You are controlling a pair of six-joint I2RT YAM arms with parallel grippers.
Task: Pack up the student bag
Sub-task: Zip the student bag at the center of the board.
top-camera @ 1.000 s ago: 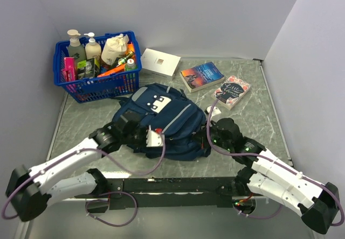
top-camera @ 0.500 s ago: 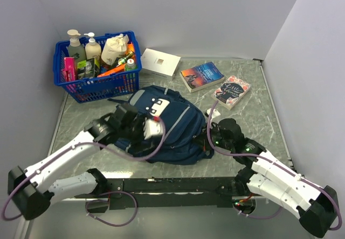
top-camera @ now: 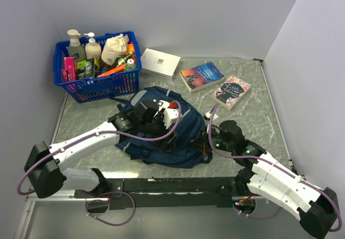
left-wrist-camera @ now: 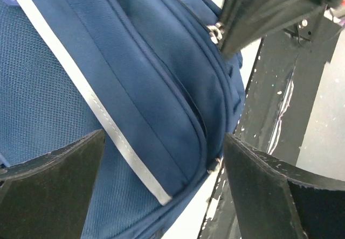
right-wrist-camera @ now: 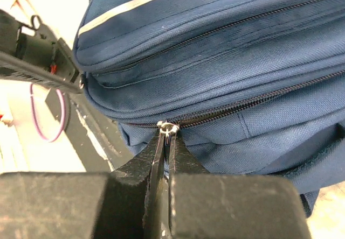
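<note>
The student bag [top-camera: 183, 134], a navy backpack, lies flat in the middle of the table. My left gripper [top-camera: 164, 121] hovers over its middle. In the left wrist view it [left-wrist-camera: 161, 188] stands wide open above the blue fabric [left-wrist-camera: 151, 88] and a grey stripe [left-wrist-camera: 102, 115], holding nothing. My right gripper [top-camera: 204, 142] is at the bag's right edge. In the right wrist view it [right-wrist-camera: 166, 136] is shut on a silver zipper pull [right-wrist-camera: 168, 126] at the end of a zipped seam on the bag [right-wrist-camera: 242, 61].
A blue plastic basket [top-camera: 102, 90] full of bottles and packets stands at the back left. A white box [top-camera: 160, 62] and two books [top-camera: 202, 76] [top-camera: 232, 91] lie behind the bag. Walls close in left, back and right. A black rail [top-camera: 172, 185] runs along the front.
My left gripper has opened and moved from the bag's near left edge up and to the right, over the bag's middle. The right gripper has stayed shut on the zipper pull.
</note>
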